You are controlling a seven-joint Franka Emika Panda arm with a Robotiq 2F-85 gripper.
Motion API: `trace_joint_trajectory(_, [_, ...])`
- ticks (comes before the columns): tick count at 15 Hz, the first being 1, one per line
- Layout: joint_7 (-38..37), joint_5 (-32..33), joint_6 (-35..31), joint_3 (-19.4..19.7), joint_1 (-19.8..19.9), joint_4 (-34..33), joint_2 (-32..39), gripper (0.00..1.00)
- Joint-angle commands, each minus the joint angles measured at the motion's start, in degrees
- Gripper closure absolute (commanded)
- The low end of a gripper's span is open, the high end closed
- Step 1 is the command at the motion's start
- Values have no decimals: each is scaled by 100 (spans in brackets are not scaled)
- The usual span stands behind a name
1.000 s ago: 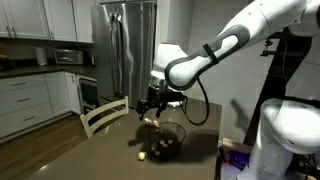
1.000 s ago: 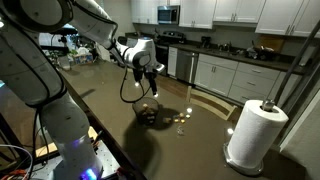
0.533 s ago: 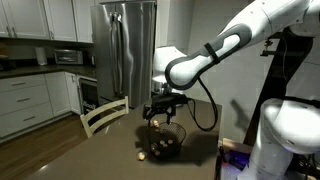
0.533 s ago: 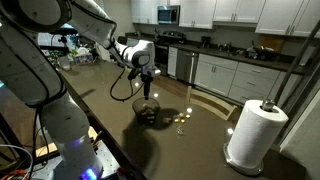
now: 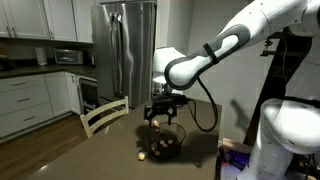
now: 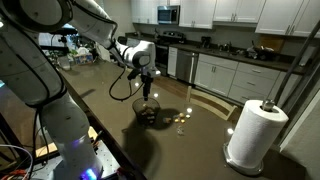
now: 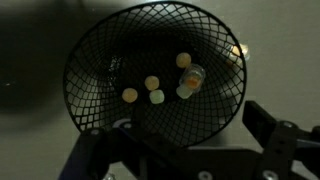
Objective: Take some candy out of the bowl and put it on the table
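The dark wire-mesh bowl [image 7: 92, 62] stands on the dark brown table [image 7: 270, 60] and fills the wrist view. Several yellowish-tan candy pieces [image 7: 152, 83] lie inside it. One candy [image 7: 238, 50] lies on the table just outside the rim. My gripper [image 7: 178, 142] hangs directly above the bowl, open and empty, with one finger [image 7: 268, 128] outside the rim. In both exterior views the gripper [image 5: 160, 113] [image 6: 147, 92] is just over the bowl [image 5: 163, 143] [image 6: 148, 111]. A few candies [image 5: 141, 155] [image 6: 180, 122] lie on the table beside the bowl.
A pale wooden chair [image 5: 103, 115] stands at the table's edge near the bowl. A paper towel roll [image 6: 252, 135] stands on the table some way from the bowl. Kitchen cabinets [image 6: 225, 75] and a fridge [image 5: 125, 50] are behind.
The gripper has moved slightly sideways above the bowl and dropped slightly. It has hardly moved in the last half second. The bowl and candies stay put.
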State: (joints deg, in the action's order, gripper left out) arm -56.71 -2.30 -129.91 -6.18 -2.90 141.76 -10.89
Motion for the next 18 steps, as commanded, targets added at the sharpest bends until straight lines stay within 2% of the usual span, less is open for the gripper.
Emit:
trace_joint_trajectory(1, [290, -141, 16, 162, 129, -256, 393, 0])
trace_joint_trajectory(5, [378, -76, 215, 351, 218, -396, 641, 0])
trace_joint_trajectory(9, [943, -384, 516, 466, 174, -354, 658, 0])
trace_joint_trajectory(12, [1259, -277, 668, 431, 145, -186, 598, 0])
trace_joint_trajectory(18, [1804, 242, 138, 435, 196, 221, 601, 0])
